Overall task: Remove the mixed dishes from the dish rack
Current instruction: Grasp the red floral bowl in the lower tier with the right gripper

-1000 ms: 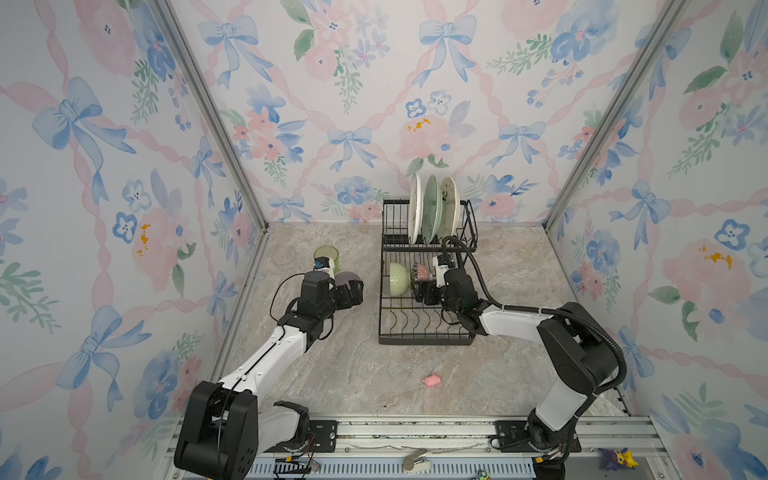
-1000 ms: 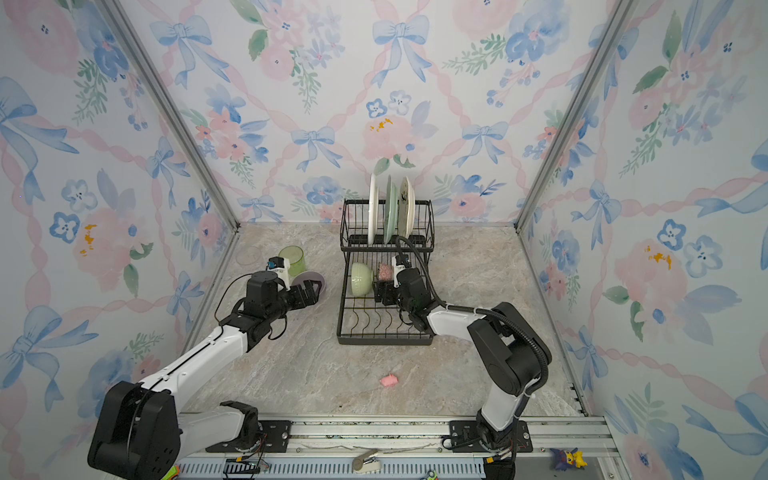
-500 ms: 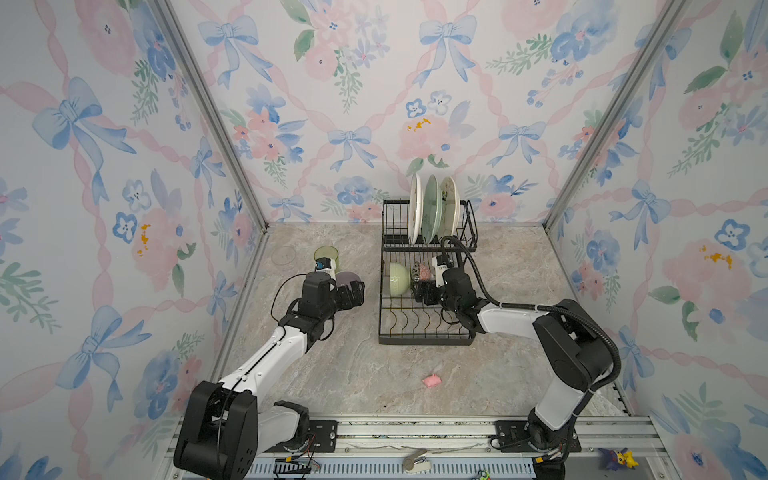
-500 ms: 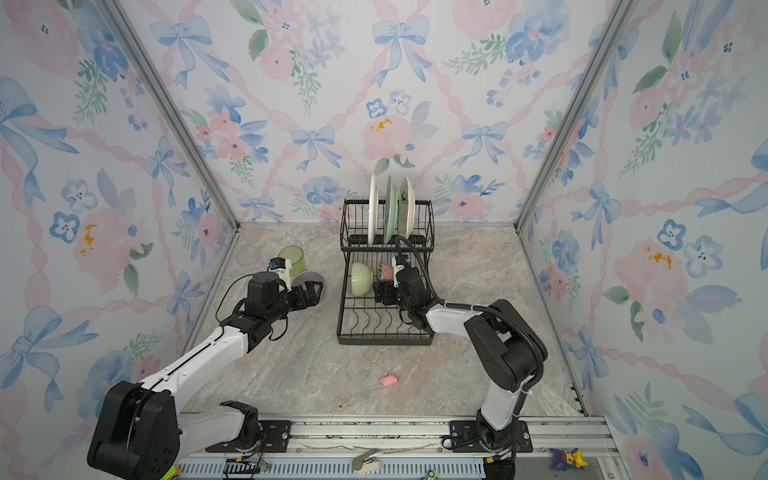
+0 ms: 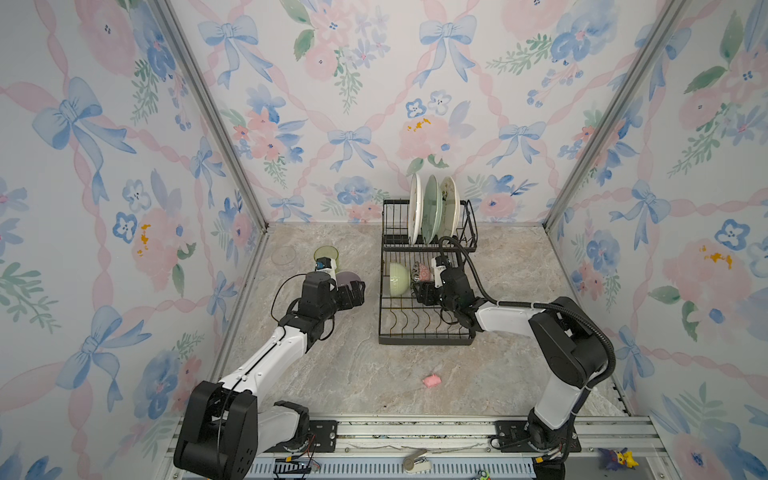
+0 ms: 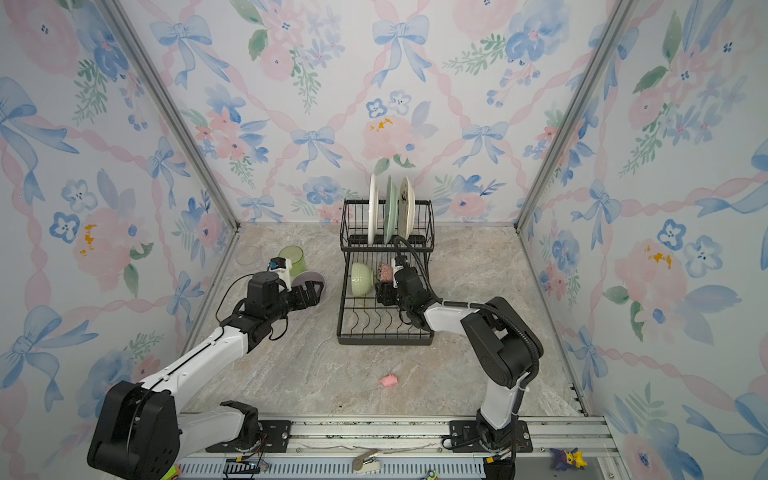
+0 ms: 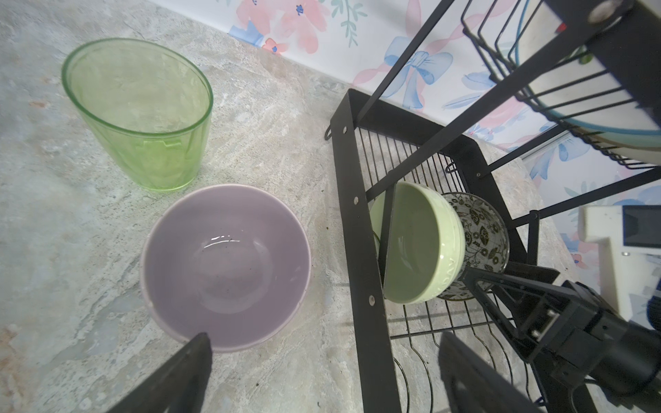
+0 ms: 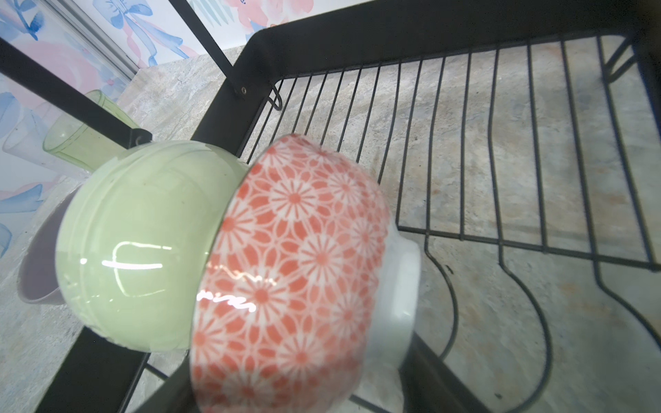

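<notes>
While the pink-patterned bowl is standing on edge on the dish rack lower tier, against the pale green bowl, right fingers are bracketing it, clamped or not I cannot tell; left fingers are gaping empty, farther off.

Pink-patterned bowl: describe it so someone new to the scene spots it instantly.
Start at the black wire dish rack by the back wall. On its lower tier, below the three upright plates, two bowls stand on edge side by side. The pink-patterned bowl is the right-hand one in both top views: coral flower lattice on white, unlike the plain pale green bowl beside it.
</notes>
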Tool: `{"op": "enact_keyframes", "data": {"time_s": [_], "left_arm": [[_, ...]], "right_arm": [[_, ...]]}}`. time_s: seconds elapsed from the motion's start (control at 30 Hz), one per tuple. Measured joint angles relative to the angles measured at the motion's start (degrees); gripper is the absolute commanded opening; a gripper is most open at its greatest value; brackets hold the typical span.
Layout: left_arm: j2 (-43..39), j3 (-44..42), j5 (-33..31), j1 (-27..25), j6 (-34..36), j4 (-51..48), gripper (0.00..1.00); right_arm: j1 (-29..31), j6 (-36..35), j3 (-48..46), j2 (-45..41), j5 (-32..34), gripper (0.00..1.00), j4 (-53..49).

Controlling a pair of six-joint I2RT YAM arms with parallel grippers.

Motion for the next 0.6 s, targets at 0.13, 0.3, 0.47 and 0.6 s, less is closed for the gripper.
{"op": "enact_keyframes", "data": {"time_s": [0.13, 0.3, 0.47, 0.6], "left_arm": [[0.00, 0.00, 0.00, 0.00, -0.15, 0.07, 0.98], [0.00, -0.07, 0.42, 0.00, -0.39, 0.11, 0.98], [0.00, -0.11, 0.42, -0.20, -0.44, 0.33, 0.98], [0.00, -0.11, 0.42, -0.20, -0.59, 0.35, 0.98]], "right_arm": [[0.55, -0.50, 0.15, -0.09, 1.99, 0.60, -0.39], [1.09, -0.94, 0.15, -0.11, 3.45, 0.55, -0.44], [2.60, -2.38, 0.15, -0.39, 7.15, 0.45, -0.74], [3.37, -3.56, 0.13, -1.75, 11.08, 0.44, -2.58]]}}
